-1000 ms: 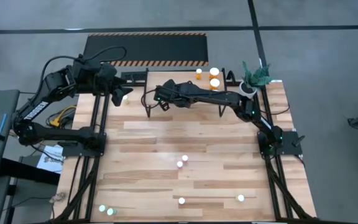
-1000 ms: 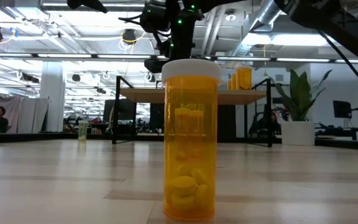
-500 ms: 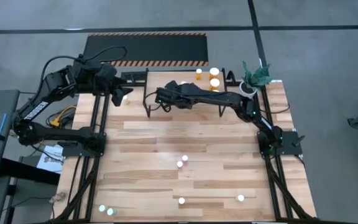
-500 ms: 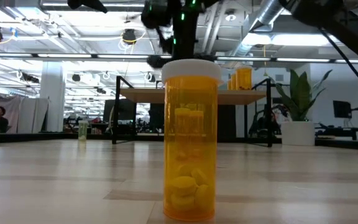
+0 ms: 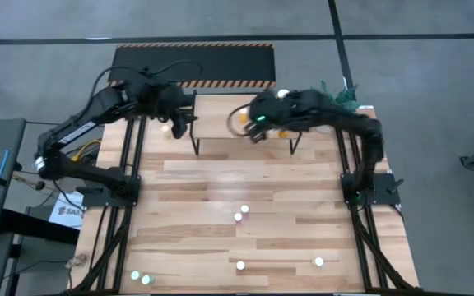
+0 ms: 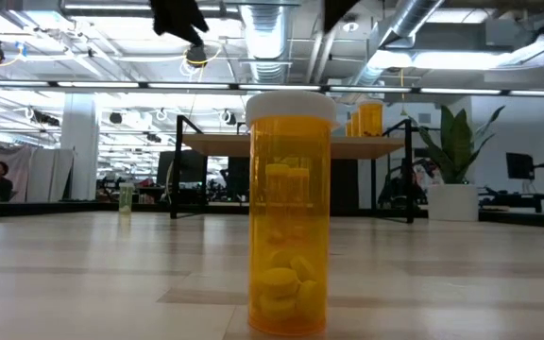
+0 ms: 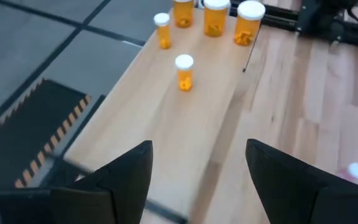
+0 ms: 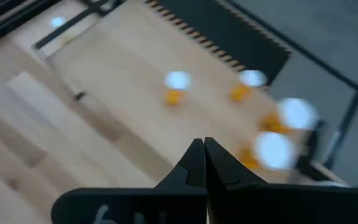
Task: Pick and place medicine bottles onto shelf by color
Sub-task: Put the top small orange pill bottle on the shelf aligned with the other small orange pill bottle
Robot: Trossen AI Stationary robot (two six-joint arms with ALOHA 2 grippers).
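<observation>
The shelf (image 5: 216, 107) stands at the table's far middle on thin black legs; it also shows in the low view (image 6: 296, 146). Several orange white-capped bottles stand on its top (image 7: 183, 71). A large orange bottle (image 6: 289, 212) stands on the table close to the low camera. Small bottles stand on the near half of the table (image 5: 239, 217) (image 5: 319, 262) (image 5: 135, 275). My left gripper (image 5: 178, 125) is open and empty above the shelf's left end (image 7: 194, 165). My right gripper (image 5: 252, 131) is shut and empty above the shelf's middle (image 8: 202, 155).
A white pot with a green plant (image 5: 340, 99) stands at the far right corner. A black mat with striped edges (image 5: 192, 62) lies on the floor beyond the table. A greenish bottle (image 6: 126, 196) stands far left in the low view. A person sits in the room behind.
My right gripper has drawn back from the shelf's left part toward the table's right edge, and its arm has folded up. My left gripper has gone toward the shelf's left end. The right one has risen out of the low view's middle.
</observation>
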